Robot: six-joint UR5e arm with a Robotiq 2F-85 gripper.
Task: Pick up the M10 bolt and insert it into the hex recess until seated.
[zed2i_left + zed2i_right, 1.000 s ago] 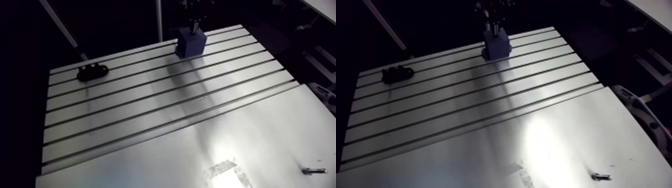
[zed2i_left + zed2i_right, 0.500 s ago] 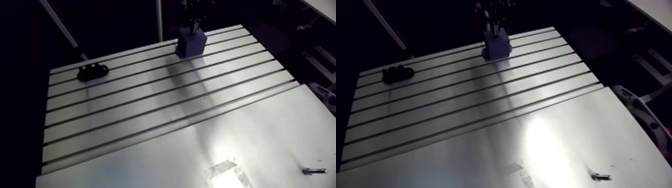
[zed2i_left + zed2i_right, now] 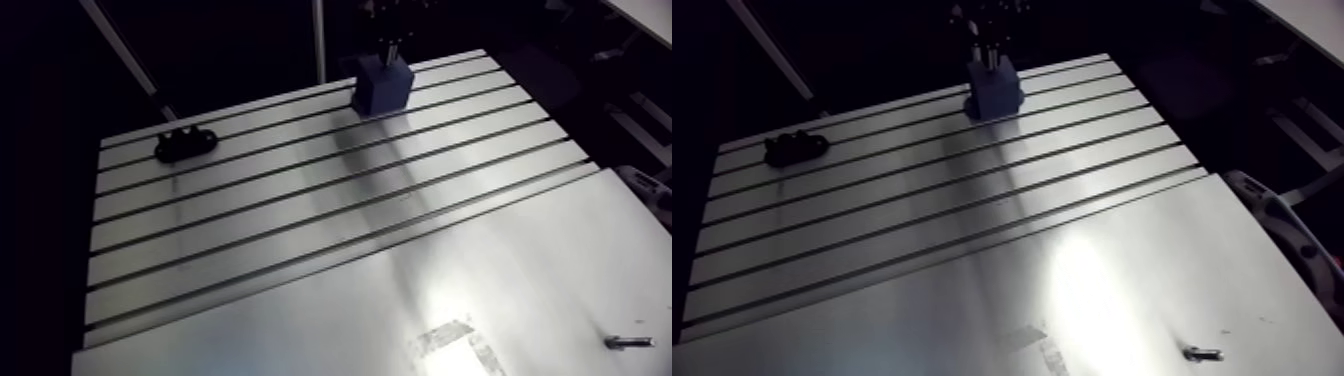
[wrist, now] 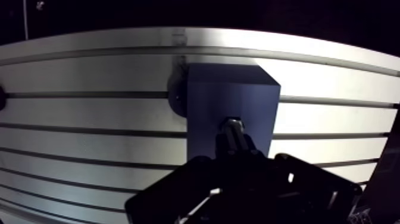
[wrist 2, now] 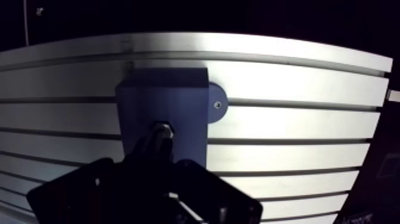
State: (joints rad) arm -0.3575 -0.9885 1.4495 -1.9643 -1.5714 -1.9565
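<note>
A blue block (image 4: 232, 95) stands at the far edge of the slotted table (image 3: 300, 220). In the wrist view my gripper (image 4: 235, 142) is directly over the block, its dark fingers closed around the M10 bolt (image 4: 233, 126). The bolt's metal end meets the block's top face, where the recess is hidden under it. In the arm view the gripper (image 3: 388, 48) comes down onto the block (image 3: 381, 88) from above, and the bolt is too small to make out there.
A black fixture piece (image 3: 185, 144) lies on the table's far left. A small loose screw (image 3: 628, 342) rests on the smooth plate at the near right, beside a patch of tape (image 3: 455, 345). A round foot with a screw (image 5: 218, 105) sticks out from the block's side.
</note>
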